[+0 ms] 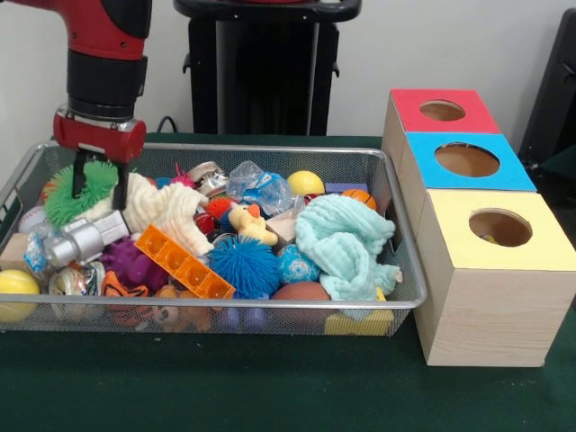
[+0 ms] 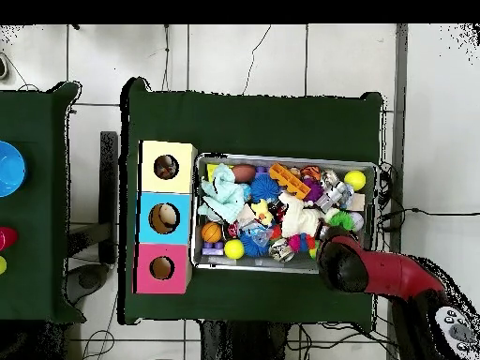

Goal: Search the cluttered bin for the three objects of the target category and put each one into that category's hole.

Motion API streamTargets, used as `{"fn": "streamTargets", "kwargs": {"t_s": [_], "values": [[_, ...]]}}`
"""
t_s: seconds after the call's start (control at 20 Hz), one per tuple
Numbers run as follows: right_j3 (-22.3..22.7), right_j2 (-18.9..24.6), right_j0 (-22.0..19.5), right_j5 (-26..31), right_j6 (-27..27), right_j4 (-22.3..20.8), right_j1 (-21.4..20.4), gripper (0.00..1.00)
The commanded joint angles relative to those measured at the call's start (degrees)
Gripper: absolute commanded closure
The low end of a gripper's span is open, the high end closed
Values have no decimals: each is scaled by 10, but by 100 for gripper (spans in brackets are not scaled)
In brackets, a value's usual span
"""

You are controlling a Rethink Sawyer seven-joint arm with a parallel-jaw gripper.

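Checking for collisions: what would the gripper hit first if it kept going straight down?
Probably the green spiky ball: the open gripper points down right over it, with the cream knitted cloth just beside. Exact depth is unclear.

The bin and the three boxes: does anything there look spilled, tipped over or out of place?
Nothing stands out. The toys are piled in a jumble but all stay inside the mesh bin, and the red box, blue box and yellow box stand upright in a row beside it.
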Motion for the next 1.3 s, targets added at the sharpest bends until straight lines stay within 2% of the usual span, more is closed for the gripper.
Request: {"fn": "streamTargets", "kwargs": {"t_s": [0.05,0.1,0.55,0.95,1.3], "values": [[54,26,-14,60,38,24,40,0],[56,31,-19,76,35,33,42,0],[66,55,-18,67,43,62,75,0],[107,75,2,28,85,114,91,0],[119,110,4,6,99,164,120,0]]}}
